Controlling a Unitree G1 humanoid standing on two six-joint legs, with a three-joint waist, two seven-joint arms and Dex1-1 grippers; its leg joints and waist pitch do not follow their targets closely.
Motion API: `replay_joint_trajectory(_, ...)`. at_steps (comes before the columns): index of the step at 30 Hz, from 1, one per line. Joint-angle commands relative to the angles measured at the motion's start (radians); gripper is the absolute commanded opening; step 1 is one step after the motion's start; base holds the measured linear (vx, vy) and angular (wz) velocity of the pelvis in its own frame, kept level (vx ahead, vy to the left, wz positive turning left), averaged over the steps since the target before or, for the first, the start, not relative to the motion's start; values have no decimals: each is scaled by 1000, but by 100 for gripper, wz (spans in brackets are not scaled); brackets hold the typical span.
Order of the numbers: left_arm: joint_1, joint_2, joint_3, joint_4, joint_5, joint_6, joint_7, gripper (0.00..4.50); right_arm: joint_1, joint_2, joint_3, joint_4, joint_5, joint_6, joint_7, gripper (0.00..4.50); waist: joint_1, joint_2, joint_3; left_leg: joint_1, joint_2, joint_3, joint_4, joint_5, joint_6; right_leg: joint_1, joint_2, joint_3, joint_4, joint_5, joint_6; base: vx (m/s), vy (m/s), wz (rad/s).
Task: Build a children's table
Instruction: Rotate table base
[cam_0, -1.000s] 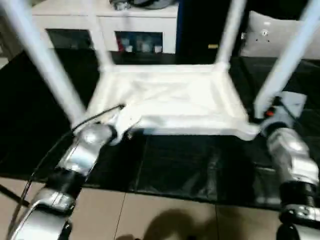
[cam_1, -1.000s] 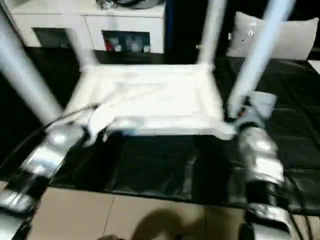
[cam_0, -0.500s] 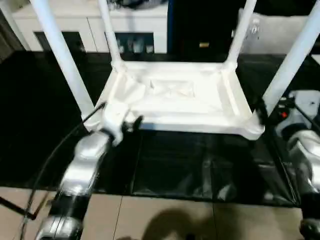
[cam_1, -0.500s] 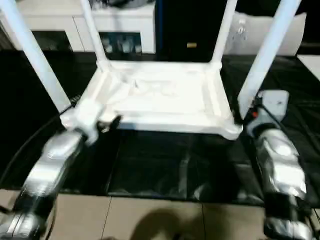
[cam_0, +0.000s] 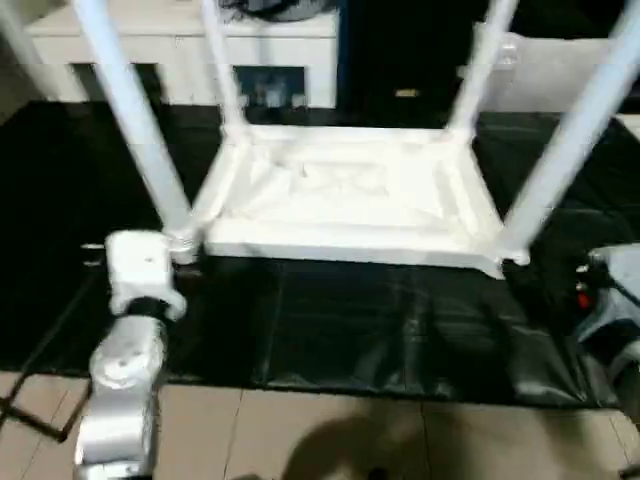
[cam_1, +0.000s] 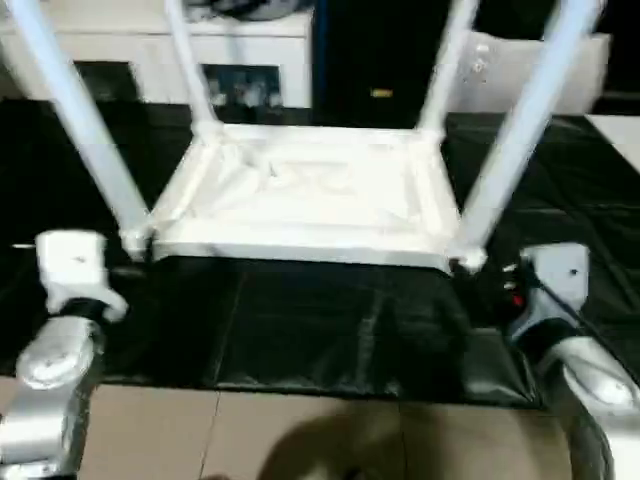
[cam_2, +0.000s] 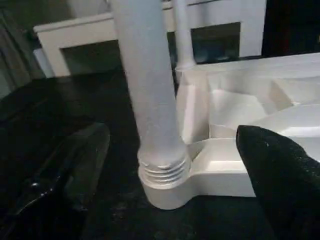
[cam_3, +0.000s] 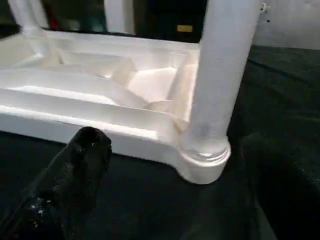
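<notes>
Resting upside down on the black mat (cam_0: 330, 340), the children's table (cam_0: 345, 195) has four legs up. Left gripper (cam_2: 170, 165) and right gripper (cam_3: 170, 165) stand wide, empty. Probably light, rigid, slick plastic: grasp a leg near its socket.

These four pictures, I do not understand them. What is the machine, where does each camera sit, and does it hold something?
It is a humanoid robot with two silver arms. Two pictures come from cameras in its head, looking down over the left arm and the right arm. The other two come from cameras on the wrists, looking along each tool's black fingers. A white children's table lies upside down on a black mat, its four legs pointing up. The left tool stands open around the near left leg without gripping it. The right tool is open near the near right leg. Nothing is held.
</notes>
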Motion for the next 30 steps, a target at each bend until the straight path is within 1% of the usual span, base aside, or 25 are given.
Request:
replay_joint_trajectory(1, -26, 13, 7, 19, -4, 23, 9, 447, -14, 11, 22, -21, 12, 25, -1, 450, -16, 1, -37, 29, 45, -35, -74, -461, 57, 29, -41, 7, -123, -637, 103, 0, 0, 0)
replay_joint_trajectory(2, -46, 21, 9, 39, -5, 35, 10, 447, -28, 18, 38, -9, 1, 24, -5, 450, -27, 12, -32, 24, 68, -53, -97, -553, 46, 46, -40, 10, -105, -593, 94, 0, 0, 0)
replay_joint_trajectory(3, -82, 31, 16, 77, -8, 47, 18, 447, -49, 27, 73, 14, -19, 18, -6, 450, -30, 12, -29, 21, 83, -61, -111, -603, 40, 55, -39, 19, -83, -558, 87, 0, 0, 0)
replay_joint_trajectory(4, -88, 32, 17, 83, -8, 48, 20, 447, -52, 28, 79, 18, -22, 17, -5, 450, -29, 17, -27, 14, 102, -74, -137, -691, 19, 69, -42, 50, -33, -486, 63, 0, 0, 0)
replay_joint_trajectory(5, -119, 44, 19, 120, -2, 53, 29, 447, -68, 30, 113, 40, -40, 16, -5, 450, -30, 12, -24, 12, 100, -73, -140, -714, 8, 68, -47, 61, -23, -480, 54, -56, -7, 4)
replay_joint_trajectory(6, -148, 53, 23, 153, 3, 58, 38, 447, -83, 28, 143, 58, -53, 24, -5, 450, -35, 4, -20, 33, 57, -57, -109, -698, -13, 38, -55, 58, -67, -633, 61, -56, -7, 4)
replay_joint_trajectory(7, -166, 58, 25, 174, 6, 68, 43, 447, -93, 28, 157, 68, -55, 34, -5, 450, -47, -13, -23, 84, -14, -24, -18, -546, -7, -24, -72, 17, -149, -849, 89, 0, 0, 0)
replay_joint_trajectory(8, -188, 62, 31, 200, 10, 76, 52, 447, -107, 33, 170, 83, -56, 47, -6, 450, -64, 0, -22, 75, -23, -24, 2, -462, 11, -4, -73, -32, -168, -898, 125, 0, 0, 0)
replay_joint_trajectory(9, -201, 64, 35, 214, 11, 80, 58, 447, -115, 37, 176, 91, -54, 56, -7, 450, -76, 5, -15, 67, -6, -35, -9, -498, 15, 11, -64, -64, -176, -872, 144, 0, 0, 0)
replay_joint_trajectory(10, -220, 68, 40, 237, 8, 76, 62, 447, -130, 41, 190, 106, -61, 62, -4, 450, -72, 38, -20, 4, 72, -89, -88, -655, 6, 94, -57, -27, -47, -642, 117, 0, 0, 0)
replay_joint_trajectory(11, -220, 68, 40, 237, 8, 76, 62, 447, -130, 41, 190, 106, -61, 62, -4, 450, -39, 42, -23, -22, 137, -125, -175, -805, -4, 108, -52, 82, 122, -257, 28, 0, 0, 0)
replay_joint_trajectory(12, -246, 76, 48, 267, 6, 86, 72, 447, -157, 51, 213, 133, -69, 61, 0, 450, -33, 38, -22, 15, 122, -109, -171, -808, 3, 64, -49, 108, 114, -200, 12, 0, 0, 0)
replay_joint_trajectory(13, -247, 76, 48, 268, 6, 86, 72, 447, -157, 52, 213, 133, -69, 61, 0, 450, -60, -3, -21, 18, 66, -92, -116, -762, -5, 58, -64, 113, 50, -370, 15, 13, -73, 10)
replay_joint_trajectory(14, -266, 84, 49, 293, -3, 86, 65, 447, -180, 64, 236, 153, -74, 56, 3, 450, -51, -29, -15, 80, -68, -28, 102, -314, 8, -62, -126, 89, -132, -1131, 133, -1, -62, -8)
replay_joint_trajectory(15, -275, 87, 49, 306, -12, 79, 55, 447, -189, 67, 242, 161, -73, 57, 6, 450, -60, -48, -16, 28, -55, -39, 90, -233, 17, -6, -148, 90, -116, -1145, 129, -1, -62, -8)
replay_joint_trajectory(16, -282, 89, 48, 317, -18, 74, 49, 447, -198, 70, 247, 174, -76, 54, 5, 450, -33, -17, -47, -39, -22, -67, 9, -147, 25, 69, -128, 98, -53, -918, 121, 58, -5, -22)
replay_joint_trajectory(17, -286, 91, 48, 323, -21, 73, 46, 447, -202, 71, 248, 178, -77, 53, 4, 450, -32, -5, -47, -27, 3, -90, -21, -164, 45, 34, -79, 87, -39, -700, 69, 89, 1, -5)
replay_joint_trajectory(18, -298, 97, 47, 344, -27, 68, 35, 447, -212, 74, 253, 192, -81, 50, 2, 450, -30, 0, -49, -18, 12, -95, -25, -185, 46, 30, -72, 85, -32, -619, 35, 89, 1, -5)
replay_joint_trajectory(19, -312, 105, 53, 370, -27, 67, 39, 447, -223, 77, 258, 208, -84, 46, 3, 450, -30, 5, -53, -17, 16, -96, -27, -188, 48, 31, -67, 86, -24, -543, 0, 0, 0, 0)
replay_joint_trajectory(20, -333, 117, 65, 408, -25, 65, 52, 447, -239, 81, 266, 232, -92, 40, 3, 450, -30, 14, -56, -30, 26, -103, -36, -176, 57, 47, -67, 86, -4, -374, -75, 0, 0, 0)
replay_joint_trajectory(22, -349, 126, 75, 428, -20, 65, 72, 447, -253, 86, 272, 249, -93, 37, 7, 450, -26, 16, -64, -29, 26, -100, -33, -138, 70, 49, -71, 90, 6, -267, -119, 0, 0, 0)
replay_joint_trajectory(23, -355, 126, 81, 433, -19, 68, 85, 447, -260, 88, 277, 256, -95, 37, 9, 450, -20, 20, -67, -35, 27, -98, -32, -96, 80, 53, -74, 91, 13, -198, -143, 0, 0, 0)
replay_joint_trajectory(25, -359, 122, 90, 433, -22, 71, 100, 447, -266, 89, 282, 262, -98, 40, 12, 450, -14, 18, -67, -37, 29, -95, -30, -72, 91, 56, -78, 93, 16, -159, -157, 0, 0, 0)
replay_joint_trajectory(26, -360, 110, 97, 420, -32, 81, 115, 447, -273, 90, 291, 268, -102, 45, 19, 450, -4, 19, -67, -34, 31, -92, -29, -54, 100, 56, -79, 93, 19, -134, -173, 0, 0, 0)
replay_joint_trajectory(30, -357, 90, 96, 407, -49, 82, 125, 447, -279, 91, 295, 274, -102, 43, 23, 450, 15, 16, -61, -30, 32, -86, -34, -93, 97, 56, -81, 94, 9, -208, -164, 0, 0, 0)
